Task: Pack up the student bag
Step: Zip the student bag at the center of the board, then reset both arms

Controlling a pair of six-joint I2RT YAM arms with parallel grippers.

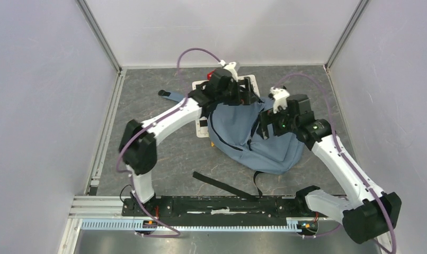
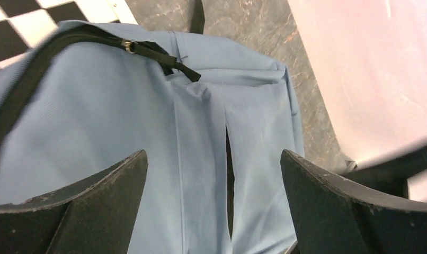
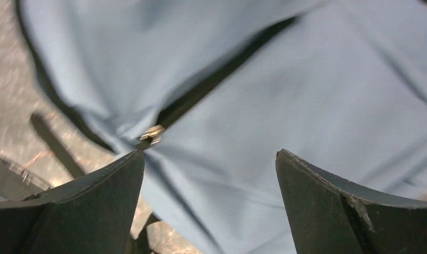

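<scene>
The student bag (image 1: pixel 254 140) lies flat on the far-middle part of the tabletop (image 1: pixel 148 95). Its upper end is partly over a black/white checkered board (image 2: pixel 26 24).

The left hand (image 2: pixel 214 198) hangs over the bag's far end, jaws fully apart, nothing held. Blue fabric w/ a dark slit shows btw. the fingers. The right hand (image 3: pixel 211 201) is over the bag's right part, also wide open and empty. A metal zipper pull (image 3: pixel 154 132) shows close to one fingertip; touching or not, I cannot tell.

A loose black strap (image 1: pixel 222 182) runs toward the arm bases. There is free tabletop left of the bag and in front. On the right, the bag's edge is nearer to the white wall (image 1: pixel 391 79).
</scene>
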